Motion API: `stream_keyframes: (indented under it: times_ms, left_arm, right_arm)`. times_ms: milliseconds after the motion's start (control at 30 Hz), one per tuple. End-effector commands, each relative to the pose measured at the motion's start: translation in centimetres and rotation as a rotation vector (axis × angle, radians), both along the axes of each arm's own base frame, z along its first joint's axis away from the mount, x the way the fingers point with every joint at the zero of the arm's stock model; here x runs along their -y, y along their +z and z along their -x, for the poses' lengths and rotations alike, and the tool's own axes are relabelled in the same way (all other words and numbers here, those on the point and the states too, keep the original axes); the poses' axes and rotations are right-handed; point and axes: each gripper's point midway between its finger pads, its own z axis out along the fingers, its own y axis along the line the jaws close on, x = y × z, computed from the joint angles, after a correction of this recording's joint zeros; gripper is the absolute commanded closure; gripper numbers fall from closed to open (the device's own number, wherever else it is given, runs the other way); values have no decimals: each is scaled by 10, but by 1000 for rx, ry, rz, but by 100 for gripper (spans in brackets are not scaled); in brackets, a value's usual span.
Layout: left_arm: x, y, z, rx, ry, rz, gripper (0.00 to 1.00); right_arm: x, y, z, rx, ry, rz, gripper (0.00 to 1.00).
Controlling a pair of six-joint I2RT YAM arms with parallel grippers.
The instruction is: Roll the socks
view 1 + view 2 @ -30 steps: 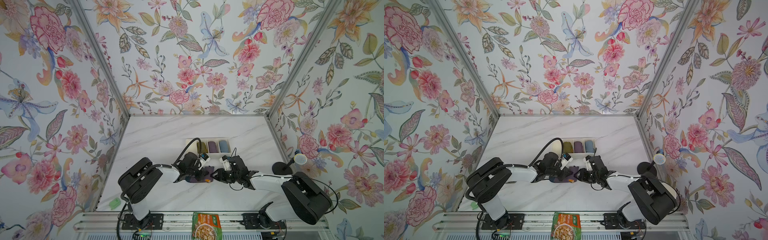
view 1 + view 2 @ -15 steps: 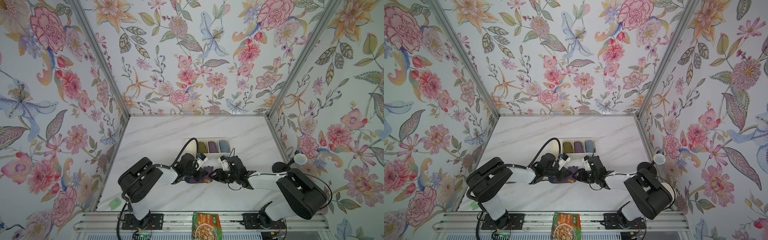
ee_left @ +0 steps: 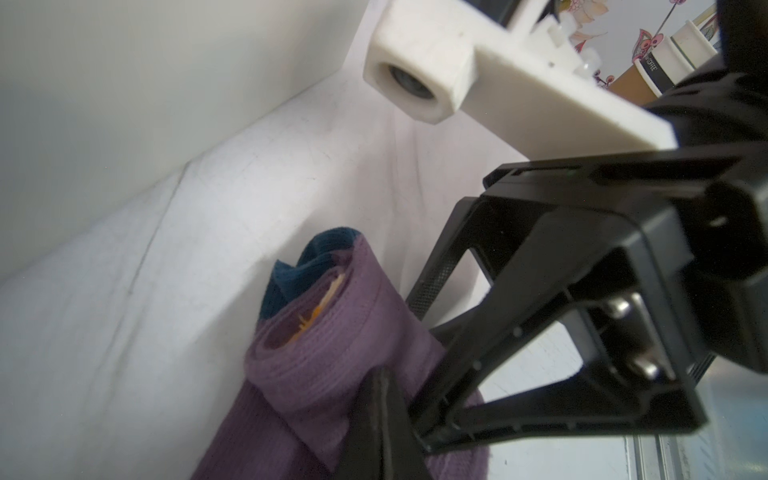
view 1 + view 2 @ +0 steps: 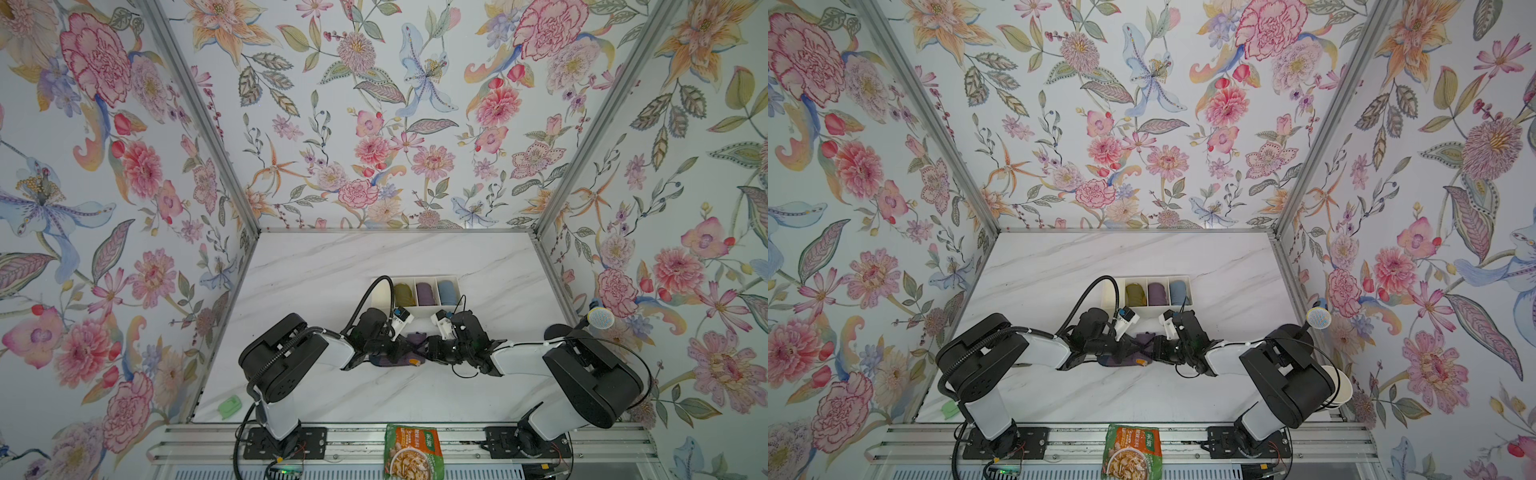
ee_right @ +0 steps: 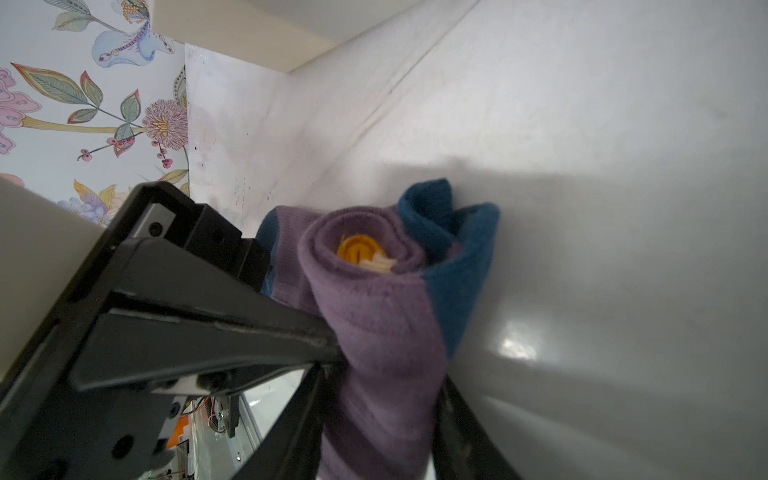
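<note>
Right gripper (image 4: pixel 429 351) edged inward, jaws part-open clasping rolled socks (image 5: pixel 374 299), left gripper (image 3: pixel 376 399) pinched tight on their purple fabric

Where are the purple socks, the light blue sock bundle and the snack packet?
purple socks (image 5: pixel 374 324): right wrist view, on the purple outer wrap of the roll.
light blue sock bundle (image 4: pixel 447 291): in a top view, on its rounded top.
snack packet (image 4: pixel 413 452): in a top view, on the food picture at its middle.

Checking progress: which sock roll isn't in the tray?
The purple-and-navy socks lying on the table; the olive-green roll, plain purple roll and light blue roll sit in tray compartments.
</note>
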Motion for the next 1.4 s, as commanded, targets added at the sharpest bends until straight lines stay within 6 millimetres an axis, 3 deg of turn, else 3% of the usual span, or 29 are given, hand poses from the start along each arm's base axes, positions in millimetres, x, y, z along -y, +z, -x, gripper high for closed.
stream_keyframes:
  times_ms: [0, 100, 233, 533, 933, 1367]
  left_arm:
    - [-37, -64, 31, -198, 32, -195, 100]
    - [-37, -63, 30, -197, 35, -191, 100]
    - [-36, -62, 29, -195, 36, -187, 100]
    - [-33, -53, 24, -180, 45, -178, 100]
    - [-56, -12, 3, -63, 153, -260, 95]
    - [-86, -35, 11, -96, 253, -347, 100]
  right_arm:
    - [-1, -6, -1, -20, -10, 20, 58]
    - [-7, -6, 6, -15, 17, 27, 63]
    - [-6, -6, 5, -9, 17, 46, 74]
    - [-2, -9, 5, 0, 18, 102, 89]
    - [0, -10, 4, 14, 43, 195, 89]
    - [-1, -8, 3, 26, 80, 228, 89]
